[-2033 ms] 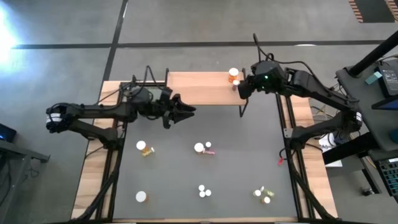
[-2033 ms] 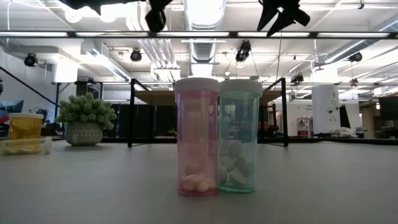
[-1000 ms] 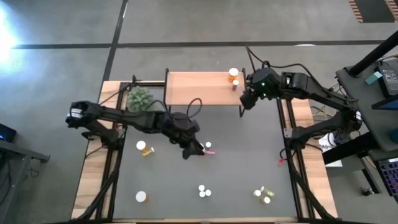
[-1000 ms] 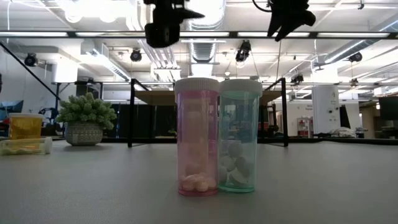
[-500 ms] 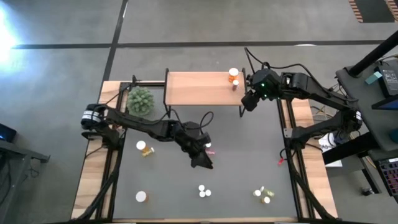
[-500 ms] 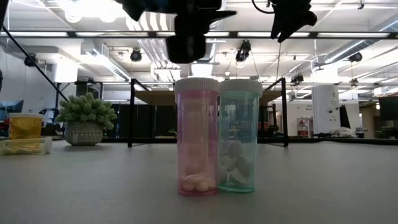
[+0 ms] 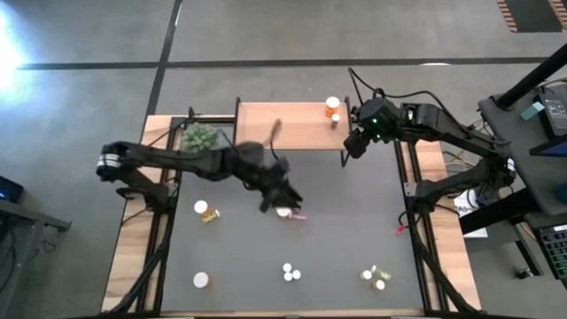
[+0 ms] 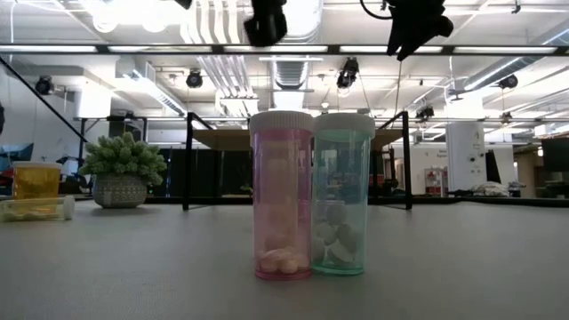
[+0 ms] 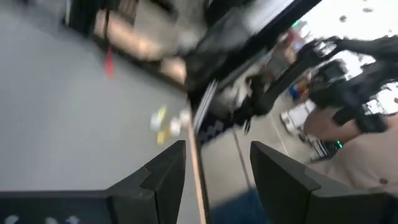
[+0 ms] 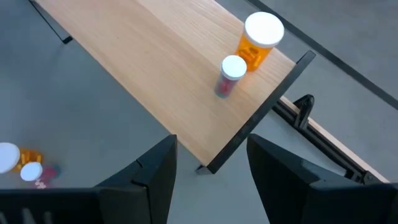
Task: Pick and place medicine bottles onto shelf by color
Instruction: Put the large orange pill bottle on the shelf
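Two bottles (image 7: 284, 213) lie far below the open, empty left hand (image 7: 282, 197); the right hand (image 7: 353, 144), open too, waits beside the shelf (image 7: 283, 126).

Left hand (image 7: 282, 202) open mid-table; right hand (image 7: 348, 149) open, arm bent inward.

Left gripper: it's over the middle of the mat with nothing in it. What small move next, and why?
Probably lower the left gripper toward the bottles lying far below it on the mat. Its fingers stand apart with nothing between them, and the shelf holds only two bottles, near the waiting right gripper.
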`<state>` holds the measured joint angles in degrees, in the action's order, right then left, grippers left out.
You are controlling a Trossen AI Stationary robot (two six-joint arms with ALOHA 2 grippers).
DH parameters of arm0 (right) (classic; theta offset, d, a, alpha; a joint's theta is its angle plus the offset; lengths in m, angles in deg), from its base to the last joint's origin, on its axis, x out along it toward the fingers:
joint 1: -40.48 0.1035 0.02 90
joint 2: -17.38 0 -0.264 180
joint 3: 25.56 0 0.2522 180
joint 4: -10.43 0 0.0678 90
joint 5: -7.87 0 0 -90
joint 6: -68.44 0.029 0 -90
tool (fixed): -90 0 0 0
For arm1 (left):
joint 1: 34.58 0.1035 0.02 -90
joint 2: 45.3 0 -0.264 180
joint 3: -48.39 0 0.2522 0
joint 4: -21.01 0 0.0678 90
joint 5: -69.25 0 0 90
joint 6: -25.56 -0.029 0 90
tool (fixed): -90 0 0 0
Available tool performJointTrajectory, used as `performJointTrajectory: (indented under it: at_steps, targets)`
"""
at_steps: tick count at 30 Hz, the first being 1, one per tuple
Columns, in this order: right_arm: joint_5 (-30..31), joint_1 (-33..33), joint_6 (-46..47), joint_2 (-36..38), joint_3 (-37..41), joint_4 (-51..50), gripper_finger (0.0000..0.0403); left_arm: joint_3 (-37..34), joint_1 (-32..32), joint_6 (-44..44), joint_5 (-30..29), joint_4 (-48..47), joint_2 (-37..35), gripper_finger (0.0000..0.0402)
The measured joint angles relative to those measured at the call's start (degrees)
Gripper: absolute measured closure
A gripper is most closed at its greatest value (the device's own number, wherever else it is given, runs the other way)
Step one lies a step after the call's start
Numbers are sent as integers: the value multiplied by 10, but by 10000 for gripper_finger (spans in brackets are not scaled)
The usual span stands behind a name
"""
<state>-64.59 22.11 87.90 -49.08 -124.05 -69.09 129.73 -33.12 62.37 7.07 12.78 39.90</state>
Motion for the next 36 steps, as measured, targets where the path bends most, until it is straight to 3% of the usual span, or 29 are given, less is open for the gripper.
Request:
performJointTrajectory:
  at_steps: [8, 12, 30, 36]
  targets:
    - [0, 0, 0, 0, 0, 0, 218, -3, 3, -58, 1, 174, -62, 237]
    - [0, 0, 0, 0, 0, 0, 218, 0, 4, -58, -2, 209, -77, 237]
    - [0, 0, 0, -1, 0, 1, 218, -2, 4, -58, -40, 224, -58, 237]
    - [0, 0, 0, -1, 0, 1, 218, 3, 3, -70, -97, 112, -44, 237]
